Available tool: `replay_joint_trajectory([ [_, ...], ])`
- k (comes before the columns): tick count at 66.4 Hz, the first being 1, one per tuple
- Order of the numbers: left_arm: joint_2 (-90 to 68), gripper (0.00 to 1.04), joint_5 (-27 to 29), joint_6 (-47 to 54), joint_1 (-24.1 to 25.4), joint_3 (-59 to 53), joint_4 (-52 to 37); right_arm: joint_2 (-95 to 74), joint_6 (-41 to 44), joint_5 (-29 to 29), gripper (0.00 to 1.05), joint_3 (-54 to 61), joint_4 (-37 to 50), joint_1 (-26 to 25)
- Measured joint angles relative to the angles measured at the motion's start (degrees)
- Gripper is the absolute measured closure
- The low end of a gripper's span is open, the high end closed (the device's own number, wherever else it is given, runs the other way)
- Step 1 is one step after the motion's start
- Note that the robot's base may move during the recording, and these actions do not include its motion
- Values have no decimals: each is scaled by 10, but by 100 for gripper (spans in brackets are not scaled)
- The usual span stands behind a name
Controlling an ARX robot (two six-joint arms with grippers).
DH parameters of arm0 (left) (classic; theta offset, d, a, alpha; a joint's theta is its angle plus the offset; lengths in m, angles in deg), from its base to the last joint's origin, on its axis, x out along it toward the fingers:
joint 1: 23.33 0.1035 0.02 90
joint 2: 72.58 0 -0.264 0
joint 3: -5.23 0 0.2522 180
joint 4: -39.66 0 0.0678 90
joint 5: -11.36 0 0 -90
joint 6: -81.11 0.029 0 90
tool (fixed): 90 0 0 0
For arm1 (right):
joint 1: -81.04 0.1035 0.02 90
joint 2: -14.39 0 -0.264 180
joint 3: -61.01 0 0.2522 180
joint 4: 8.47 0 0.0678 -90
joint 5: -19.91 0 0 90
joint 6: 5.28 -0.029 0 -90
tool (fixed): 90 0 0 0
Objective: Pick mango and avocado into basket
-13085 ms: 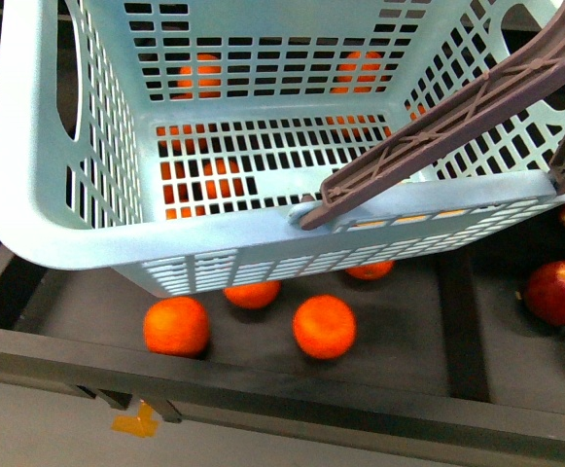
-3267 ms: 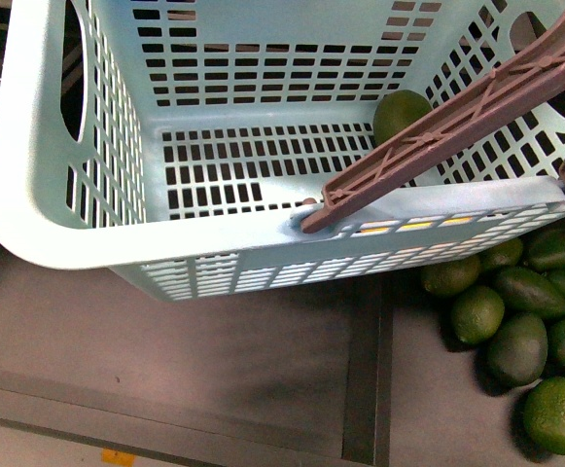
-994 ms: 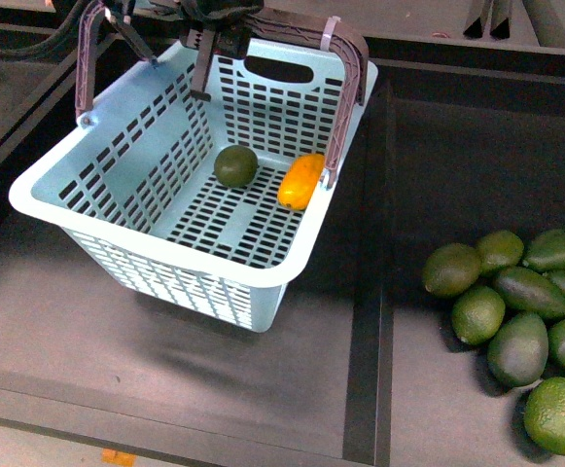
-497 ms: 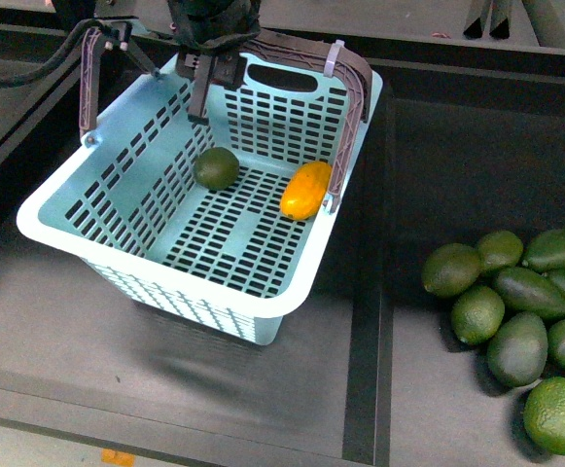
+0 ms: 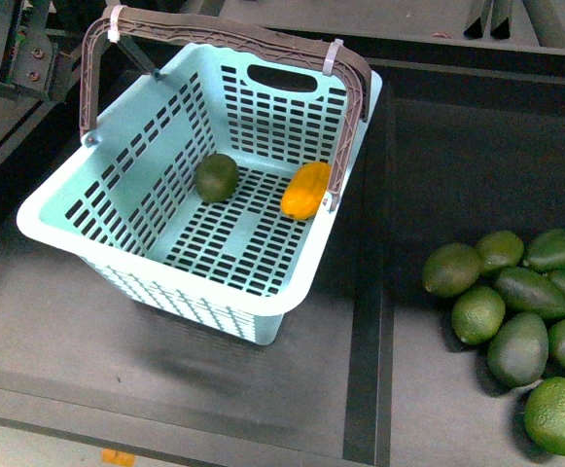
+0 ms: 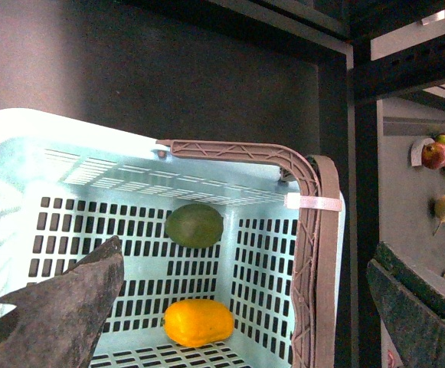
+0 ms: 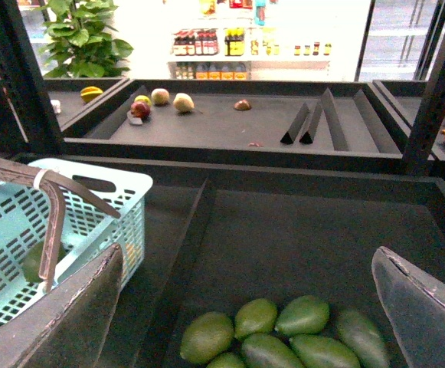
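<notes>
The light blue basket [image 5: 58, 219] stands on the dark shelf at the left, its brown handle [image 5: 224, 37] up over the far end. The mango [image 5: 305, 190] and one avocado [image 5: 217, 177] lie apart on its floor. My left gripper [image 6: 245, 257] is open and empty above the basket, where it sees the mango [image 6: 199, 322], the avocado [image 6: 194, 225] and the handle [image 6: 314, 253]. My right gripper [image 7: 247, 253] is open and empty above the shelf, to the right of the basket [image 7: 92, 192]. Only part of my left gripper shows in the front view.
A pile of several loose avocados [image 5: 520, 311] lies on the shelf at the right, also in the right wrist view [image 7: 276, 330]. A raised divider strip [image 5: 365, 321] runs between the basket and the pile. Other fruit [image 7: 161, 98] lies on a far shelf.
My left gripper was at the basket handle and has let go and drawn back to the upper left edge of the front view. The basket stayed in place, and the avocado rolled slightly.
</notes>
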Motion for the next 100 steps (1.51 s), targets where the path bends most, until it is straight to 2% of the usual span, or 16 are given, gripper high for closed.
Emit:
replay_joint_trajectory([
  [2,4,11,-19,44,2,-18,-41,0,0,0,9,0,0,0],
  [4,23,18,-79,125,9,-79,-170,0,0,0,9,0,0,0],
  [6,53,29,-144,323,22,-190,-361,0,0,0,9,0,0,0],
  [11,111,52,-194,688,60,-389,-749,0,0,0,9,0,0,0],
  [14,154,63,-205,819,79,-437,-835,0,0,0,9,0,0,0],
  [17,195,73,-217,888,94,-475,-866,0,0,0,9,0,0,0],
  [22,251,98,-249,955,118,-559,-874,0,0,0,9,0,0,0],
  [24,265,103,-256,962,125,-578,-874,0,0,0,9,0,0,0],
  [38,381,103,-293,977,167,-672,-854,0,0,0,9,0,0,0],
  [42,389,103,-303,978,176,-700,-880,0,0,0,9,0,0,0],
  [51,468,103,-322,979,194,-737,-831,0,0,0,9,0,0,0],
  [54,494,103,-355,980,216,-744,-813,0,0,0,9,0,0,0],
  [58,535,103,-360,981,236,-753,-780,0,0,0,9,0,0,0],
  [70,655,103,-365,981,238,-772,-681,0,0,0,9,0,0,0],
  [100,854,103,-364,982,238,-775,-498,0,0,0,9,0,0,0],
])
